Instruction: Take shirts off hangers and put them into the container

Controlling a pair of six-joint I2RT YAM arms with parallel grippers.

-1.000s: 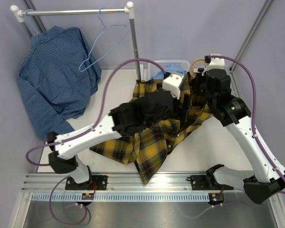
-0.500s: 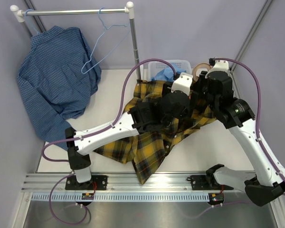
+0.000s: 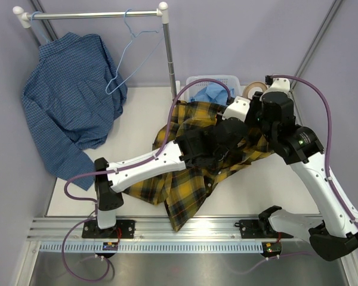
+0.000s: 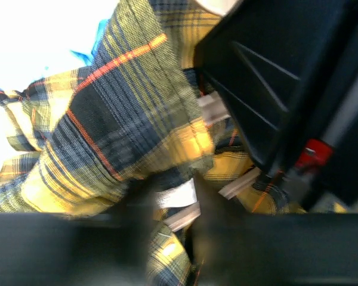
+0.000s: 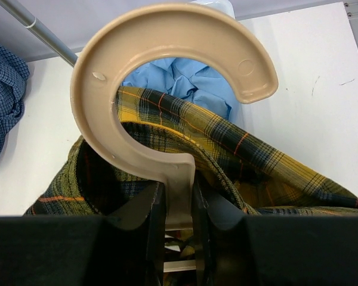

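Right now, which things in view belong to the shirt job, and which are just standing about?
Job:
- plaid shirt
- tan hanger at its collar
- light blue shirt in the white basket
- dark blue shirt hanging at the rack
- bare wire hanger

Not the job:
- rack rail
- metal track at the near edge

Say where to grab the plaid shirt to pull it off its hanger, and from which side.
Grip the collar of the plaid shirt just below the tan hanger's hook, coming from the left. The right gripper is shut on the hanger's neck from the right, and the collar bunches there in a thick fold, likely the firmest handle.
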